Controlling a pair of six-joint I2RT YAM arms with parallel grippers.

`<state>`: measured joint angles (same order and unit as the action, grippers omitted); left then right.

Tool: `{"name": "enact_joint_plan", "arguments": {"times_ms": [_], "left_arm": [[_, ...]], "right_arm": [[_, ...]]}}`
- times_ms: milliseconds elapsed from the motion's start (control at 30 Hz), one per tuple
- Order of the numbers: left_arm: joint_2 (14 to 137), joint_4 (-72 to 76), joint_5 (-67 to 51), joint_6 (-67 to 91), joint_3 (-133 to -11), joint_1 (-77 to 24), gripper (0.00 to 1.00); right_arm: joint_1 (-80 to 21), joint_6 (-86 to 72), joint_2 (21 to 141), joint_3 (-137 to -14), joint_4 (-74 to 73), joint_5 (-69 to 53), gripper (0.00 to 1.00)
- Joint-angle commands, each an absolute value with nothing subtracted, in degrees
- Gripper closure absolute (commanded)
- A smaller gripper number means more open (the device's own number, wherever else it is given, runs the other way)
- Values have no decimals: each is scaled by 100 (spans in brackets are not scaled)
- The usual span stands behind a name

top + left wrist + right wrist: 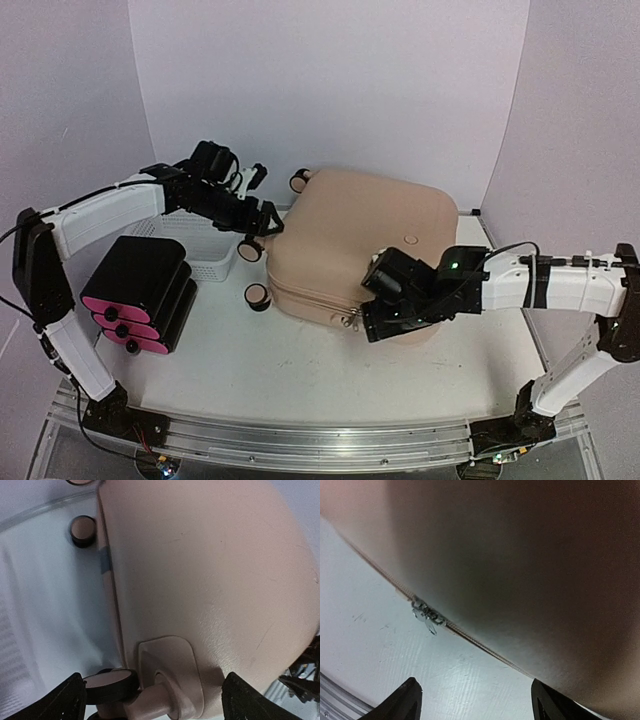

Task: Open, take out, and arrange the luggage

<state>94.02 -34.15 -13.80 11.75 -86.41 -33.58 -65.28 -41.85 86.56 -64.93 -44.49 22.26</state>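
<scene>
The luggage [360, 235] is a large beige-pink hard-shell suitcase lying flat and closed on the table. Its wheels point left. My left gripper [258, 222] is open at the suitcase's left end. In the left wrist view its jaws [155, 700] straddle one black wheel [111, 684] and its beige mount, and the wheel lies close against the left finger. My right gripper [372, 318] is open at the near edge of the suitcase. Only bare table shows between its fingertips [477, 695]. The metal zipper pulls [426, 614] hang on the seam just ahead, to the left.
A black box with pink drawer fronts [140, 295] lies at the left. A white mesh basket [205, 250] sits behind it, close to the suitcase's wheels. A metal rail [300, 440] runs along the table's front edge. Walls close in the back and sides.
</scene>
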Motion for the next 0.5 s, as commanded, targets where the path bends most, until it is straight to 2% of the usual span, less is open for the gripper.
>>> {"name": "enact_joint_plan", "arguments": {"times_ms": [0,167,233,367,433,467], "left_arm": [[9934,-3870,-2663,817,-9080,-3393,3],[10048,-3752,-3760,898,-8990,-3419,4],[10014,-3740,-4003,926,-8959,-3422,4],[9927,-3753,-4285,1039,-8894,-3436,5],[9906,-3753,-4367,1188,-8849,-3439,7],[9921,-3755,-4390,1248,-8841,-3437,8]], "right_arm": [[-5562,-3813,7951,-6204,-4593,2708,21],[-5154,-3350,7443,-6047,-4683,1992,14],[-5155,-3229,7459,-6009,-4685,1488,14],[-5157,-3097,7346,-5638,-4430,1092,24],[-5159,-3087,7233,-5291,-3891,1091,40],[-5155,-3111,7230,-5111,-3642,1125,44]]}}
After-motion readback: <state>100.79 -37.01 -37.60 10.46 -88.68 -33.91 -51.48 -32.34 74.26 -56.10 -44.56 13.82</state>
